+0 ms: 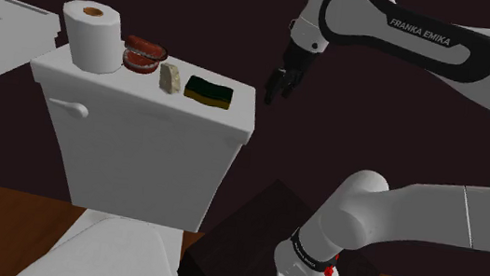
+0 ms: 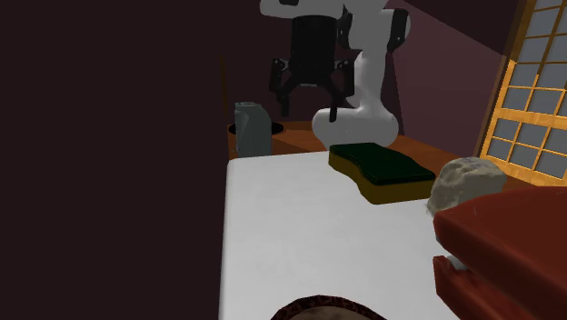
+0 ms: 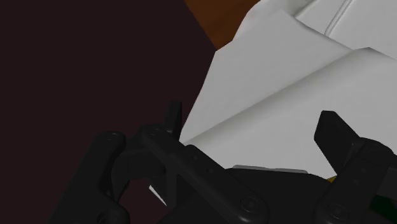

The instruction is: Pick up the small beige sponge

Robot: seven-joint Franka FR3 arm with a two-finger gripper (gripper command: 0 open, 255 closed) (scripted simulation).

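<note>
Black fingers (image 3: 333, 132) are spread wide with nothing between them, hanging in the air just off the right end of the white toilet tank lid (image 1: 118, 80). Small beige sponge (image 1: 170, 79) sits on that lid, upper left of the shoulder view, just beside a green-and-yellow sponge (image 1: 209, 91), toilet roll (image 1: 92, 35) further left.

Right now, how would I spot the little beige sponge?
Look at the white toilet tank lid. The beige sponge stands between a red object and a yellow sponge. It is the smallest, plain pale block, without that sponge's dark green top.
</note>
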